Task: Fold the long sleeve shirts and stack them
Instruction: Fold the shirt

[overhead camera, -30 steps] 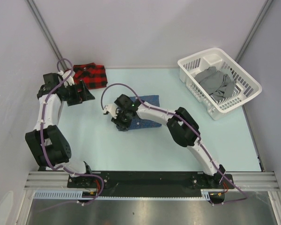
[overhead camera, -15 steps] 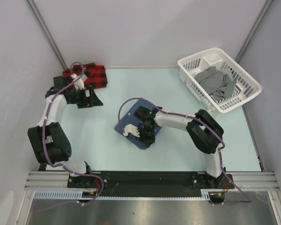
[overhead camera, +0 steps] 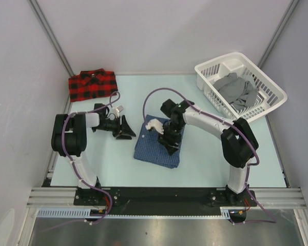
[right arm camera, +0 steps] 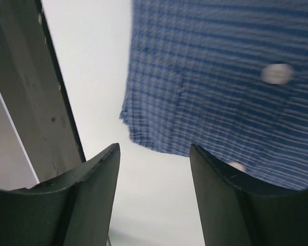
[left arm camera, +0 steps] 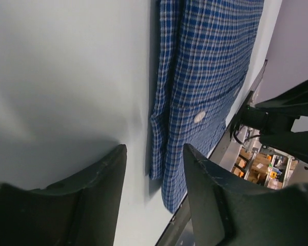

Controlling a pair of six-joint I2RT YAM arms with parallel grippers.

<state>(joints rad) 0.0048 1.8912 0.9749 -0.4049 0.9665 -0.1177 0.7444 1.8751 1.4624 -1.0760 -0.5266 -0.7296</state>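
Observation:
The dark blue fine-check shirt (overhead camera: 153,151) lies folded on the table, front of centre. My right gripper (overhead camera: 170,144) hovers over its right part, open and empty. In the right wrist view (right arm camera: 154,151) the shirt's corner (right arm camera: 220,87), with white buttons, is beyond the open fingers. My left gripper (overhead camera: 128,133) is open and empty on the table just left of the shirt. In the left wrist view (left arm camera: 154,154) the shirt's folded edge (left arm camera: 205,82) lies ahead of the fingers. The red-and-black plaid shirt (overhead camera: 92,84) lies folded at the back left corner.
A white basket (overhead camera: 223,59) holding grey clothes (overhead camera: 238,92) stands at the back right. Grey walls close the table on the left, back and right. The table's metal front rail (overhead camera: 164,197) runs along the near edge.
The blue shirt was dragged from the table's middle toward the front; my right gripper now hovers open over it. My left arm swung from the plaid shirt to beside the blue one.

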